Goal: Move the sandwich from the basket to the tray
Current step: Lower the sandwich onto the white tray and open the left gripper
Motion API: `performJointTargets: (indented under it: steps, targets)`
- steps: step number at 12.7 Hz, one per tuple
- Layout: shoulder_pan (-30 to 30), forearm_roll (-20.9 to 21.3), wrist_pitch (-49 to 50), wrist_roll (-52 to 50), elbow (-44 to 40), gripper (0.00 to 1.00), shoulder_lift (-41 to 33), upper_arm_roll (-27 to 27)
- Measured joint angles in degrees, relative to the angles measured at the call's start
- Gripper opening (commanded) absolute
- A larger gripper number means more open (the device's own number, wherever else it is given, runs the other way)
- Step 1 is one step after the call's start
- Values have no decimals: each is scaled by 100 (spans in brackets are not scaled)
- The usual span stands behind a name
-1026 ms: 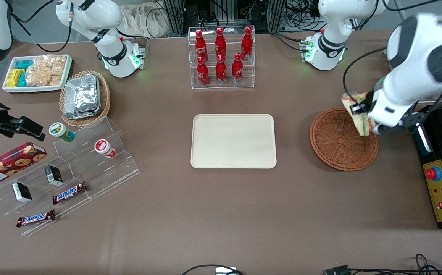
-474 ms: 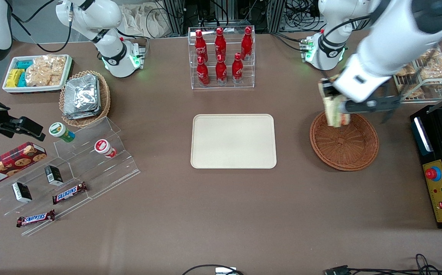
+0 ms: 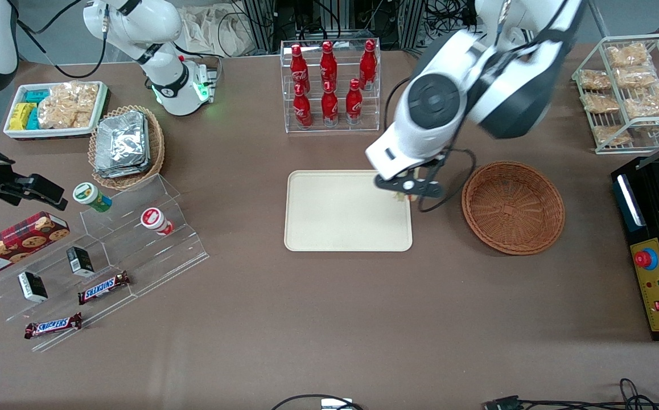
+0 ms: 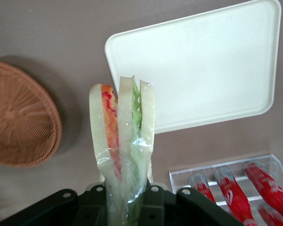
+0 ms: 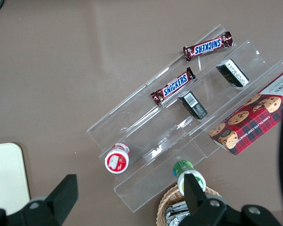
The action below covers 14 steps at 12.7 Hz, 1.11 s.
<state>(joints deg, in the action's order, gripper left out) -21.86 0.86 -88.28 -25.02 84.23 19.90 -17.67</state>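
tray (image 3: 341, 216) bare, basket (image 3: 513, 206) empty beside it. gripper (image 3: 408, 186) hangs over the tray's edge nearest the basket, pinching the sandwich (image 4: 122, 136) by its wrap end, wedge upright. risk: release this close to the rim and it tips off onto the table; film grip may slip too. readable: snickers bars (image 5: 173, 85), walkers box (image 3: 13, 242).

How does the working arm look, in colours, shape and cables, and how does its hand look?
The working arm has smooth, rounded white shells with black joint bands and a round dark grey cap on one joint. A thin black cable loops down beside the wrist. Its base shows a green light. The hand, over the edge of the flat cream-beige plastic tray, has black fingers and a white moulded body.
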Motion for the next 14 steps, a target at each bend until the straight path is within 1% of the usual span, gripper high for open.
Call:
performJointTargets:
  steps: [4,7,9,12,14]
  targets:
    - [-63,199,-1405,-258,1183,0,94,29]
    - [-21,253,-2464,-825,1978,0,200,69]
    - [-18,255,-2937,-1181,2133,0,435,90]
    - [16,274,-3599,-1279,2293,0,803,136]
    - [29,364,-3850,-1314,2353,0,977,197]
